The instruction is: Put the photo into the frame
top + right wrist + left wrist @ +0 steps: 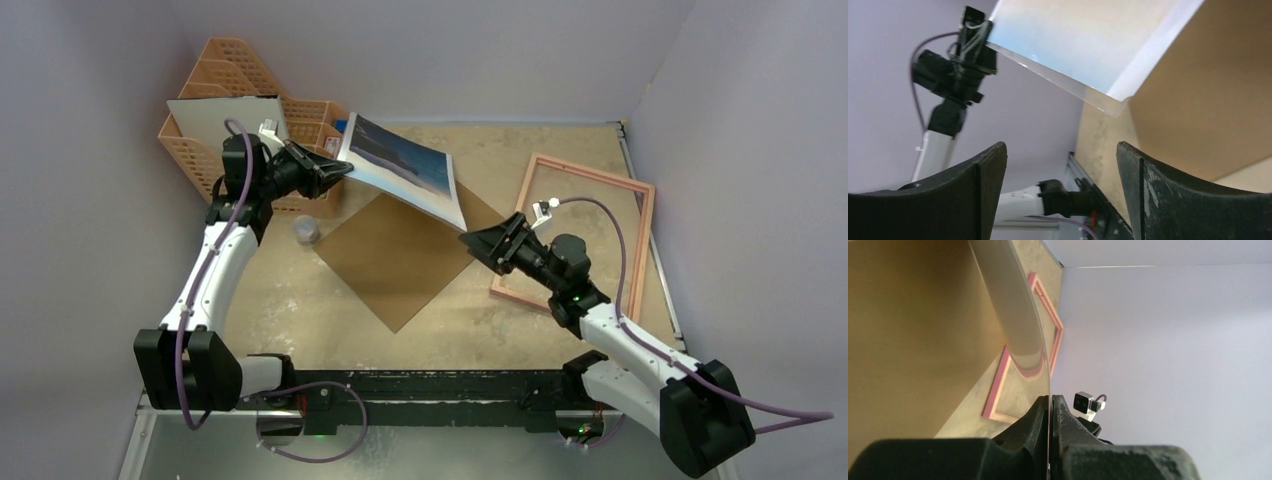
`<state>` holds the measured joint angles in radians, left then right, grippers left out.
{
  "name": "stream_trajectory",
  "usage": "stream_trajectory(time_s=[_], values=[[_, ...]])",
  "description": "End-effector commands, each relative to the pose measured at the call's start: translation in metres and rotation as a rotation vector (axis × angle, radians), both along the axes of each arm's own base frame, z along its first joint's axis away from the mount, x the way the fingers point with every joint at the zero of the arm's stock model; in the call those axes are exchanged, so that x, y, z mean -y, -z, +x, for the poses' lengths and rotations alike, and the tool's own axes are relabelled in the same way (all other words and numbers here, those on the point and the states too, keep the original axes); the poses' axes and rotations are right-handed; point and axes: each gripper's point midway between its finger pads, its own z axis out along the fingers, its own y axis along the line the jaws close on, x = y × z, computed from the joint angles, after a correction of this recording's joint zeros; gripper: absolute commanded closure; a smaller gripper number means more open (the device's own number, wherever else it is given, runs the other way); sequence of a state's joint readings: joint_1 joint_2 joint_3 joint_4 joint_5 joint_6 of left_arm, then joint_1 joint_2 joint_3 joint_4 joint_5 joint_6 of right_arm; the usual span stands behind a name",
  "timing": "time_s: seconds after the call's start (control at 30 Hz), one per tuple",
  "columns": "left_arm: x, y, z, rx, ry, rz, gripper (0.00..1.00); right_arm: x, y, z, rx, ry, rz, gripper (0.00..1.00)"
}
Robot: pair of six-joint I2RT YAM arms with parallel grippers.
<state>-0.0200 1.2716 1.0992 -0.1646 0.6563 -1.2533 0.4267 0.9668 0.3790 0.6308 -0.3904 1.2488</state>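
Seascape photo (405,168) clamped in left gripper (341,170) jaws, over brown backing board (400,265), right gripper (468,240) jaws open near its corner, pink frame (598,171) alongside

From above, the light is soft and even. The walls (450,50) go greyer toward the corners, and shadows on the table (300,300) are faint, with loose edges. On my left wrist camera my left fingers (1034,432) are black, blurred lumps close to the lens, and the photo (1015,315) shines, mirroring the pink frame (993,390). On my right, my right fingers (963,200) look dark and soft, and the photo's corner is washed pale.
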Motion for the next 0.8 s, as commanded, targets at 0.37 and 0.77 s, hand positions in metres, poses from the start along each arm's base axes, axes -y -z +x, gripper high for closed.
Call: stream_trajectory(time_s=[0.37, 0.77], values=[[0.008, -0.065, -0.005, 0.148, 0.031, -0.192, 1.00, 0.004, -0.055, 0.013, -0.029, 0.064, 0.350, 0.43], [0.008, -0.067, -0.007, 0.152, 0.027, -0.234, 1.00, 0.008, -0.051, 0.015, -0.050, 0.091, 0.377, 0.70]])
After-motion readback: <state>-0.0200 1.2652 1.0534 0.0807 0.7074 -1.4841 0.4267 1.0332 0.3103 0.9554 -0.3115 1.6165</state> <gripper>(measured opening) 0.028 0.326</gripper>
